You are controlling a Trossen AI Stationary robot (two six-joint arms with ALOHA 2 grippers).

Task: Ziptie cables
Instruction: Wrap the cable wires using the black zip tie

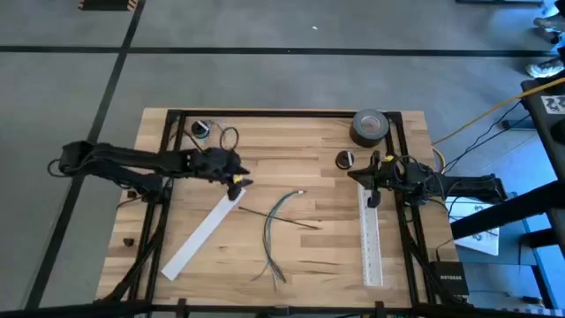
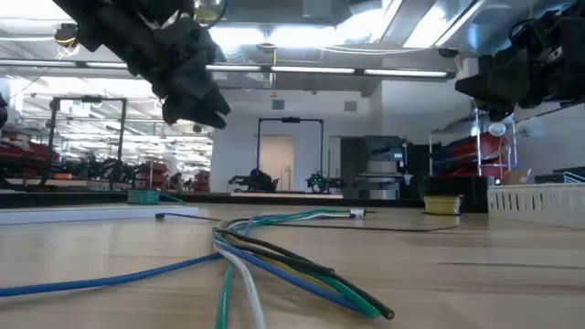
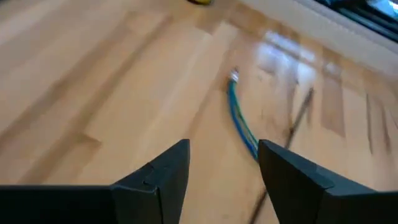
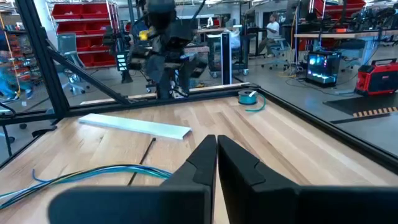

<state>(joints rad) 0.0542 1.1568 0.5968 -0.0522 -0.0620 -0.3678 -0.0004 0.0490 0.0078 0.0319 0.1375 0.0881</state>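
The cables [image 1: 273, 227], a loose curved bundle of thin blue, green and grey wires, lie flat on the wooden table near its middle; they also show in the low view [image 2: 292, 249]. The ziptie [image 1: 281, 218], a thin black strip, lies on the table across the cables' far part. My left gripper [image 1: 238, 183] hovers open to the left of the cables, with the cables [image 3: 239, 121] and the ziptie [image 3: 300, 118] ahead of its fingers [image 3: 163, 171]. My right gripper [image 4: 216, 155] is shut and empty at the table's right [image 1: 362, 175].
A long plain white strip [image 1: 201, 234] lies diagonally at the left and a slotted one along the right side. A grey tape roll [image 1: 371, 126] sits at the far right. A small teal coil [image 4: 248, 97] and small dark items [image 1: 203, 129] lie near the far edge.
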